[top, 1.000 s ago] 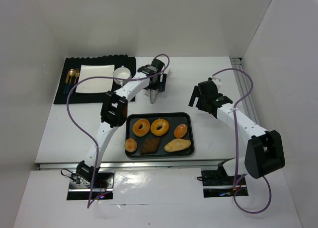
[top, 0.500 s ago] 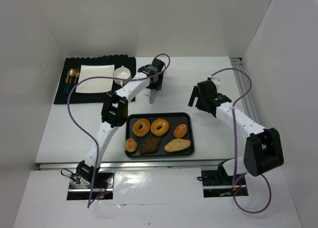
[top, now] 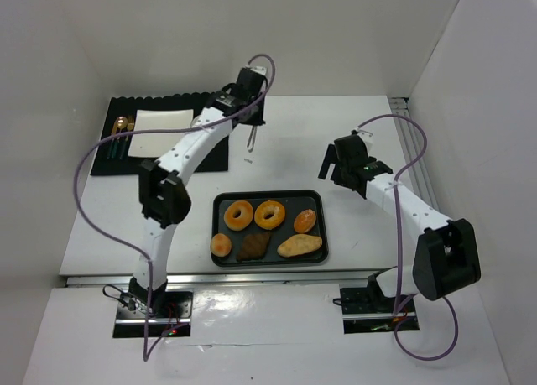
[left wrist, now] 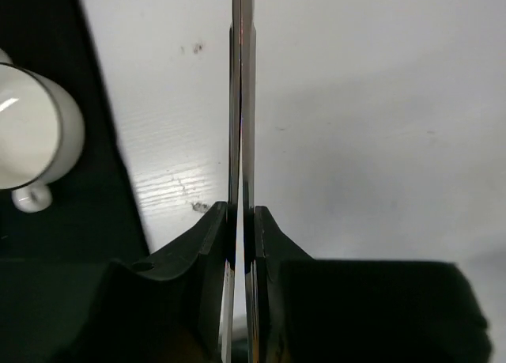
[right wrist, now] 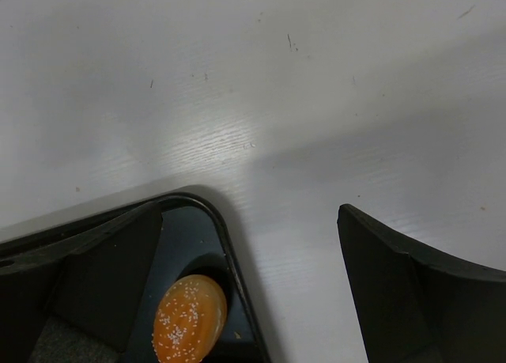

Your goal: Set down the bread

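Several breads lie on the dark tray (top: 285, 199): two ring-shaped ones (top: 239, 214), a sesame bun (top: 304, 221), a small round bun (top: 221, 245), a dark pastry (top: 252, 247) and a long loaf (top: 299, 246). My left gripper (top: 248, 117) is raised behind the tray, beside the mat, shut on metal tongs (top: 250, 140) that hang tip-down. In the left wrist view the gripper (left wrist: 241, 217) squeezes the two tong blades (left wrist: 243, 102) almost together. My right gripper (top: 336, 163) hovers open and holds nothing. In its wrist view it (right wrist: 249, 213) is over the tray's corner (right wrist: 229, 252), by the sesame bun (right wrist: 190, 315).
A black mat (top: 126, 163) at the back left carries a white square plate (top: 159, 121), a white cup (top: 205, 127) and cutlery (top: 122, 132). The cup (left wrist: 32, 134) also shows in the left wrist view. White walls enclose the table; a rail (top: 415, 150) runs along its right side.
My left gripper has closed on the tongs and lifted them almost straight up, its elbow swinging left. The right arm has barely moved.
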